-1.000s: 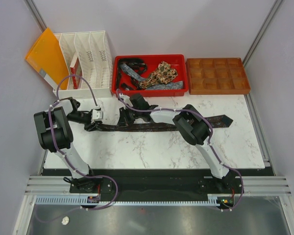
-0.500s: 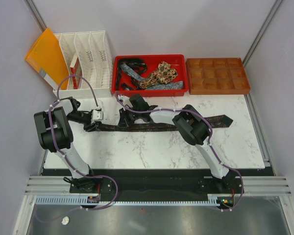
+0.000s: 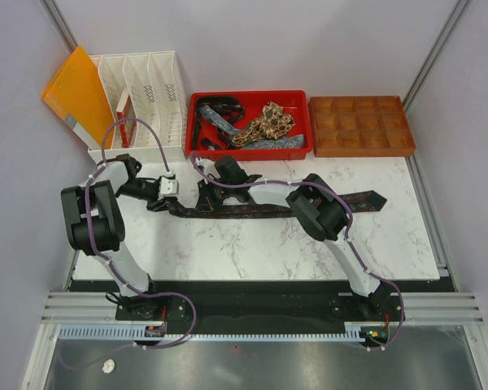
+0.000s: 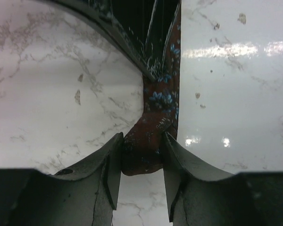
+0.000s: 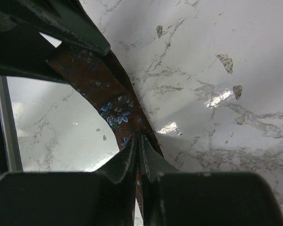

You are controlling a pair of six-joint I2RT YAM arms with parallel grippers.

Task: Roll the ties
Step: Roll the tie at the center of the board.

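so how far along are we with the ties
Nothing looks rolled yet. In hand: one dark tie lies stretched along the table, its end pinched in the left pincer, the right pincer shut on it close by. Left: rolling this one, then the tangled ties in the red tray.

The white marble table (image 3: pixel 252 244) carries a dark tie (image 3: pixel 244 211) stretched lengthwise across its middle (the pointed end lies toward the right). Along the far edge stand a white file rack (image 3: pixel 138 154), a red tray (image 3: pixel 252 153) and a brown compartment tray (image 3: pixel 362 152), side by side.
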